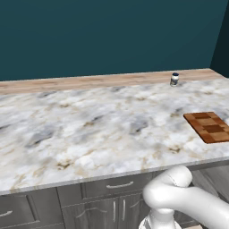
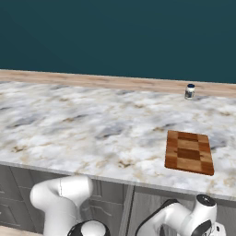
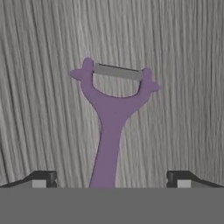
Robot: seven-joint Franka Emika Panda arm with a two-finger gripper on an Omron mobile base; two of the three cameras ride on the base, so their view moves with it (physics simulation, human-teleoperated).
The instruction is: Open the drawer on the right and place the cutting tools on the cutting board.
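So the arm is bent way down below the counter edge, and the hand camera is looking at a purple peeler, one of those Y-shaped ones with a grey blade strung across the two prongs at the top. It lies flat on a light grey grained surface, which looks like the inside of the drawer, though I can't see the drawer's walls or front from here. The gripper has its fingers spread wide open, one dark tip on each side of the peeler's handle, and neither tip touches it; the handle runs right down the middle between them. Up top, the checkered cutting board sits on the marble counter toward the right, close to the near edge, with nothing on it. A small dark-capped jar stands well behind the board, at the far edge of the counter by the wooden strip along the teal wall. Under the counter on the left side there are dark grey cabinet fronts with silver handles, all shut as far as I can see.
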